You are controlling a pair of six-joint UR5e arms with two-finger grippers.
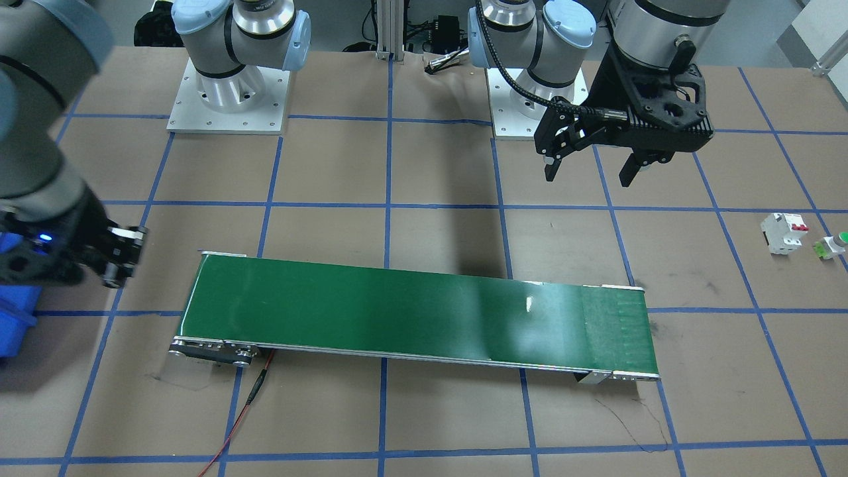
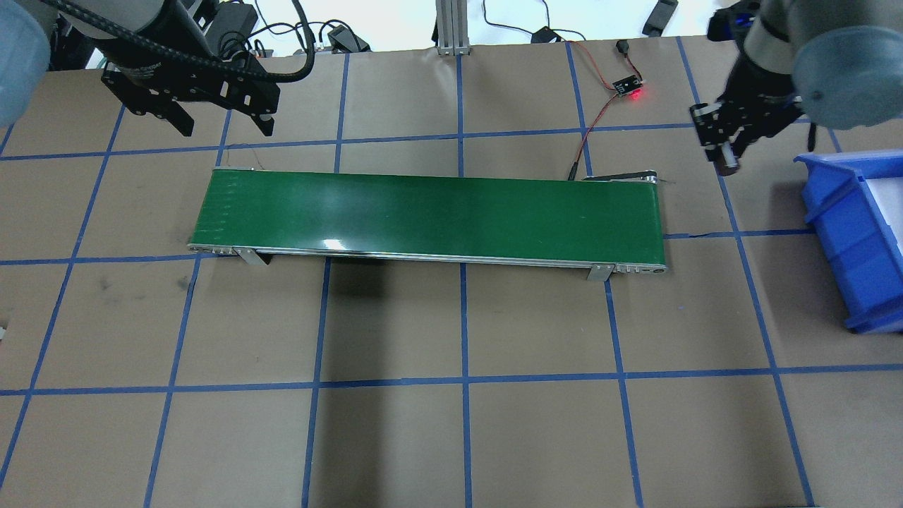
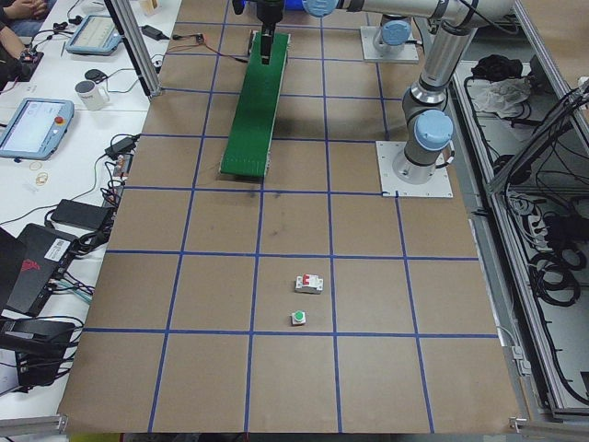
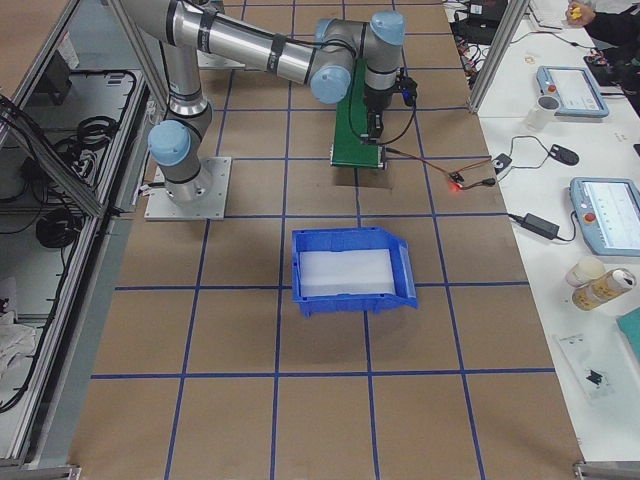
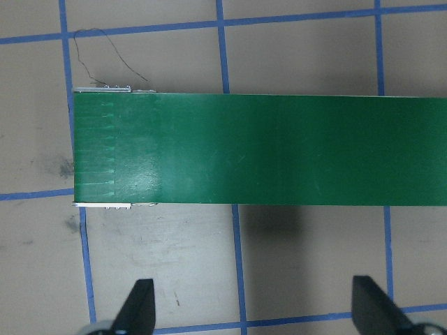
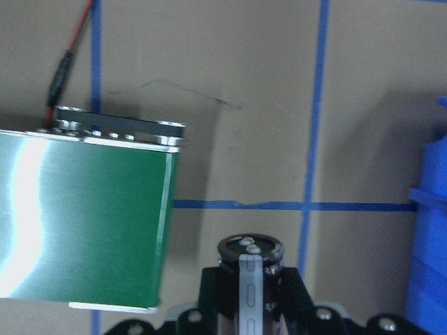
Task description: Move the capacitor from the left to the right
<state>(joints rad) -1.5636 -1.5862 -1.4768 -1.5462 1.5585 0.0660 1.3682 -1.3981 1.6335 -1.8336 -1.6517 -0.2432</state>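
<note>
Capacitor (image 6: 249,276) sits between the two fingers of the right gripper (image 2: 725,152), so the thing to move is not on the table; it is in the air, held firm. From the right wrist view, its long axis runs across the fingers. The grey stripe faces the camera, and the end with two small metal dots points sideways, tipped up toward the camera.

The relation that matters now is between this gripper and the bin (image 2: 839,240). The gripper hangs over bare table, between the right end of the belt (image 2: 423,215) and the bin, and it is not above the bin. In the overhead view the bin lies further to the robot's right and a little closer to the robot's base. In the wrist view only its blue wall shows at the right edge.

I judge that the next move is a sideways carry to the right until the capacitor is over the white inside of the bin, and only then a release.

The left gripper (image 2: 226,127) is wide open and empty. It hovers beside the far left end of the belt, well apart from the capacitor, so the right arm is clearly the one to finish.
</note>
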